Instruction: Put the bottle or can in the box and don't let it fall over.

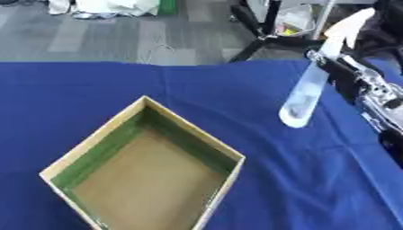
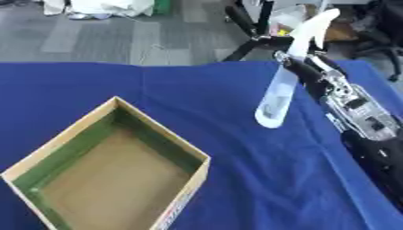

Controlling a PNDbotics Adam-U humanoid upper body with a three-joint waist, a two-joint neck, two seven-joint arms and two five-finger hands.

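Note:
A clear plastic bottle (image 1: 304, 96) with a white upper part stands on the blue tablecloth (image 1: 78, 90). My right hand (image 2: 305, 74) comes in from the right, open around the bottle's upper half. An open cardboard box (image 1: 193, 134) with green inner walls and a brown floor sits at the lower left, turned cornerwise and holding nothing. The bottle is to the right of the box and beyond it, well apart from it. My left hand shows in neither view.
The table's far edge runs across the upper part of the view, with grey floor beyond. Black stand legs (image 1: 260, 40) rise behind the edge near the bottle. White bundles (image 1: 110, 6) lie on the floor far back.

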